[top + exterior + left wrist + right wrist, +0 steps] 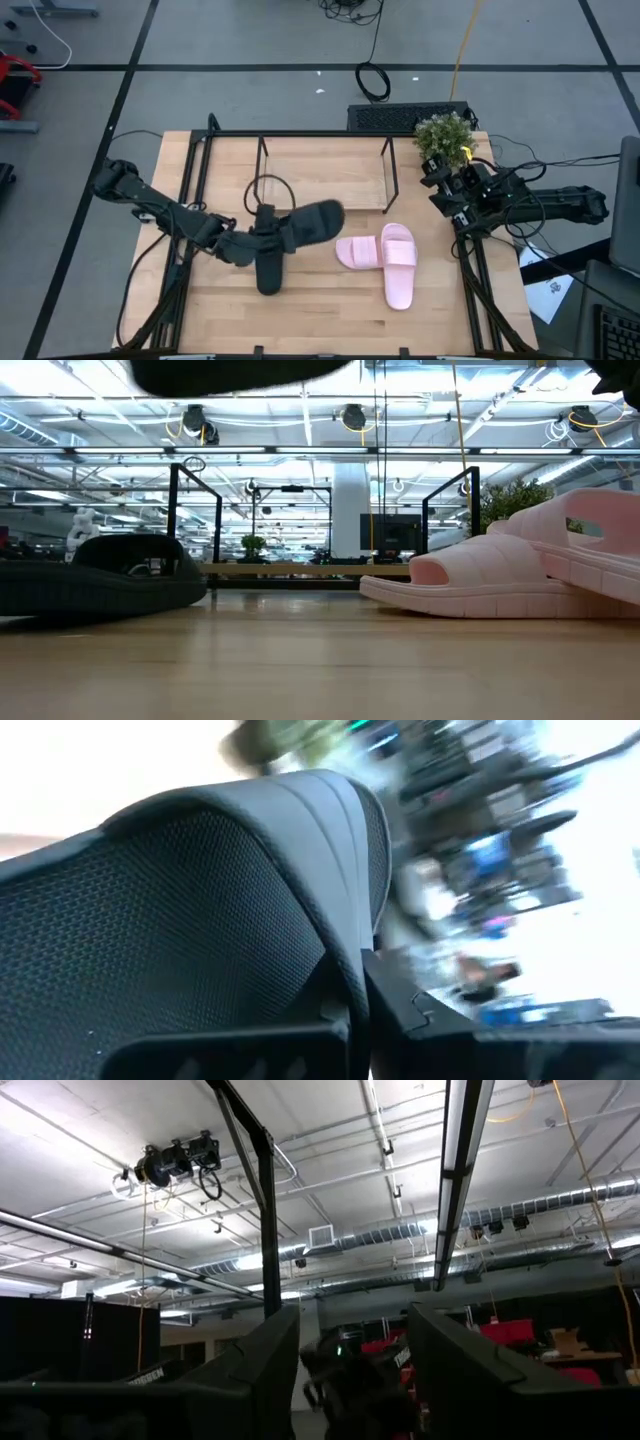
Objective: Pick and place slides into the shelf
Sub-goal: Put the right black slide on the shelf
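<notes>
1. The left end effector (262, 238) is over the middle of the table (330, 310), clenched on a black slide (310, 224) that it holds up off the wood.
2. In the left wrist view the fingers (400, 1005) press against the strap and textured sole of the black slide (180, 920), which fills most of that view.
3. In the low view the underside of that lifted slide (240, 372) shows as a dark shape at the top edge.
4. A second black slide (268, 262) lies flat on the table just under the left end effector; in the low view it (100, 575) rests on the wood at the left.
5. Two pink slides sit to the right of centre: one (357, 252) lies crosswise and the other (399, 264) lengthwise, touching or overlapping at one end.
6. In the low view the farther pink slide lies flat, and the other (600, 540) appears to lean on it.
7. The shelf (325, 170) stands at the back of the table, its wooden board bare.
8. The right end effector (452, 195) waits at the right edge of the table, beside a small plant (444, 135); its fingers (250, 1370) stand apart, holding nothing, pointing upward towards the ceiling.
</notes>
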You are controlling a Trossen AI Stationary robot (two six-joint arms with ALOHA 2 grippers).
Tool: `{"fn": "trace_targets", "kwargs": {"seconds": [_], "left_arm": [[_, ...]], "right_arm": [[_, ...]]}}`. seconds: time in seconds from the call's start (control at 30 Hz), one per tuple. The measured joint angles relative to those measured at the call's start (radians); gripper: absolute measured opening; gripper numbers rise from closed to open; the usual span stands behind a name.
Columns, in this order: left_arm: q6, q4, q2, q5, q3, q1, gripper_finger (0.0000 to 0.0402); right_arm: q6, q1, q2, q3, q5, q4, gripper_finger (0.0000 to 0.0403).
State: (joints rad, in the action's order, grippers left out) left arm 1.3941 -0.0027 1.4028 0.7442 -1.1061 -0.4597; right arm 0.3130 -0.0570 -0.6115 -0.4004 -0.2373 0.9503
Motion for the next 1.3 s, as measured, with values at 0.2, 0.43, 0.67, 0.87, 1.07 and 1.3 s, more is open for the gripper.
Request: {"fn": "trace_targets", "kwargs": {"seconds": [0.2,0.43,0.67,0.87,1.07,1.3], "left_arm": [[-0.274,0.267,0.000,0.017,0.000,0.052,0.0001],[-0.398,0.358,0.002,0.034,0.000,0.145,0.0000],[-0.354,0.457,0.053,0.069,0.000,0.233,0.0000],[-0.335,0.651,0.140,0.070,0.000,0.278,0.0000],[-0.322,0.887,0.244,0.113,0.000,0.282,0.0000],[-0.319,0.948,0.289,0.130,-0.028,0.274,0.0000]], "right_arm": [[0.000,0.000,-0.008,0.000,-0.021,-0.022,0.0178],[-0.026,0.000,-0.016,-0.047,-0.064,-0.030,0.0178],[-0.118,0.000,-0.019,-0.115,-0.079,-0.174,0.0178],[-0.174,0.000,-0.028,-0.124,-0.073,-0.216,0.0178],[-0.207,0.000,-0.031,-0.125,-0.025,-0.272,0.0178],[-0.314,0.000,-0.031,-0.126,-0.025,-0.330,0.0178]]}}
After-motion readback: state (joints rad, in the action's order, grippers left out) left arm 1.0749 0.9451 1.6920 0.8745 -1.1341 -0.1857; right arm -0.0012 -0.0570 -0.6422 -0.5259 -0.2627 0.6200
